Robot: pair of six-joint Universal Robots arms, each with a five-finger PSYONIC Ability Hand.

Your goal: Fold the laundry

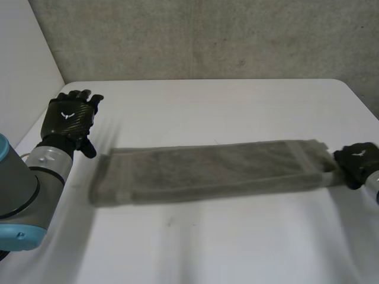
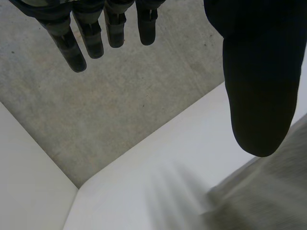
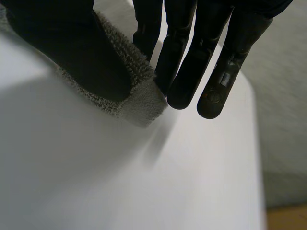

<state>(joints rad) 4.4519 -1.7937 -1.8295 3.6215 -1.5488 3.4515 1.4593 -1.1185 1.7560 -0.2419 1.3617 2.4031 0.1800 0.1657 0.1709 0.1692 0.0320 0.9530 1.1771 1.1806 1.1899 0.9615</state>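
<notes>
The grey terry-cloth towel (image 1: 207,171), folded into a long narrow strip, lies flat across the middle of the white tabletop (image 1: 237,248), running from near the robot's left side to its right. It looks soft, limp and light. Its looped pile should catch on fingers rather than slip, it will likely sag wherever it is unsupported, and nothing about it seems fragile. I judge the short ends and their corners the best places to take hold, since a lifted end could be carried over onto the other. The black right hand (image 1: 358,163) has the strip's right end: in its wrist view the thumb lies on one face of the corner and the straight fingers (image 3: 187,72) stand at the other, so the cloth looks pinched between them. The black left hand (image 1: 70,115) is released, fingers straight and holding nothing, near the strip's left end but apart from it. No tag, brand or label can be made out on the towel. Each hand carries a small white emblem (image 1: 66,115) on its back, with no letters I can read.
</notes>
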